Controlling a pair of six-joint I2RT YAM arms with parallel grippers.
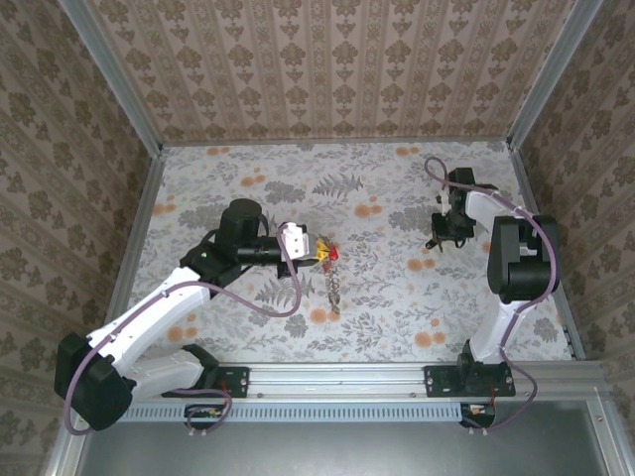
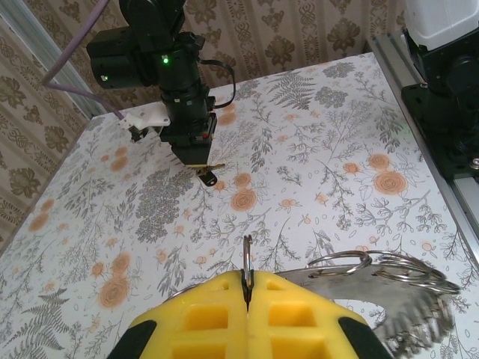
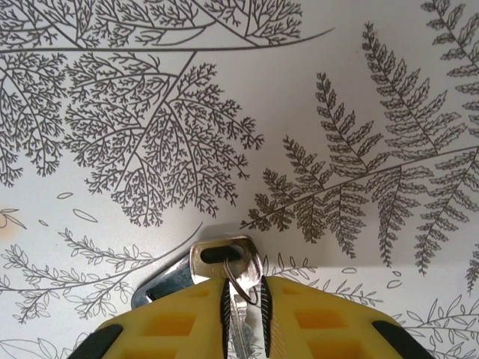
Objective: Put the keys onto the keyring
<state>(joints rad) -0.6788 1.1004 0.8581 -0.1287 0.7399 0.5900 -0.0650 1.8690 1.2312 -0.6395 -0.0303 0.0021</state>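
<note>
Floral-patterned worktop [image 1: 417, 297]: left pincer [image 2: 247, 290] clamps a thin silver metal keyring [image 2: 246, 258] fanned with toothed silver keys [image 2: 408, 318]; far right, right pincer [image 3: 243, 303] closes on one flat silver key [image 3: 224, 258].

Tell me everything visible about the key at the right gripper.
The key is small, shiny silver metal, its rounded head pierced by an oblong slot. A thin wire ring passes through that slot. The head sticks out past the right gripper, whose yellow fingers are closing on the shank, partly visible between them. A darker metal piece lies against its left side. Behind it is the flowered table; whether the key touches it cannot be told.
</note>
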